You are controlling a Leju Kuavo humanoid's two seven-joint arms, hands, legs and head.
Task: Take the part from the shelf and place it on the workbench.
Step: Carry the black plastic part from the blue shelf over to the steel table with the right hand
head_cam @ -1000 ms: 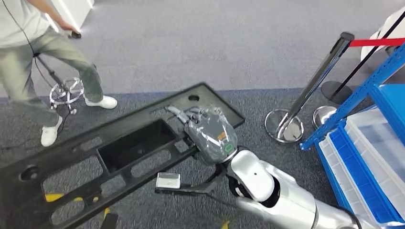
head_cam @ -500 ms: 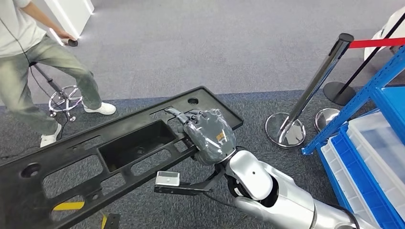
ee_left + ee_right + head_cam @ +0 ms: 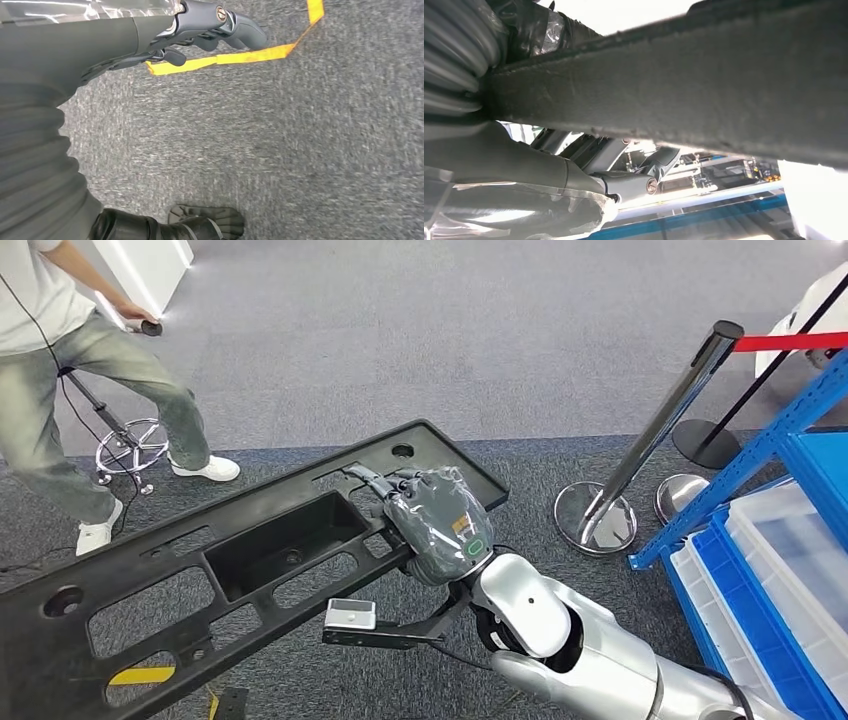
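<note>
Our whole view has barely shifted since a second ago, so we're nearly still with the load: the person (image 3: 60, 380) at the upper left and the chrome stanchion (image 3: 650, 440) both sit about where they did, while the yellow floor tape (image 3: 140, 675) peeks out at much the same spot under the part. We've got the long black plastic part (image 3: 230, 560) off the blue shelf (image 3: 770, 430), which stands beside us on the right, and we're carrying it over grey carpet. Our right hand (image 3: 435, 520) keeps its fingers wrapped over the part's rail near the right end; from the wrist camera the thumb (image 3: 624, 182) hooks beneath that rail. Our left hand (image 3: 150, 45) hangs over the carpet with nothing in its fingers, though we can't tell just how far open or closed it is. So the pick-up looks done, we'd say; still ahead are the walk to the table and the set-down.
</note>
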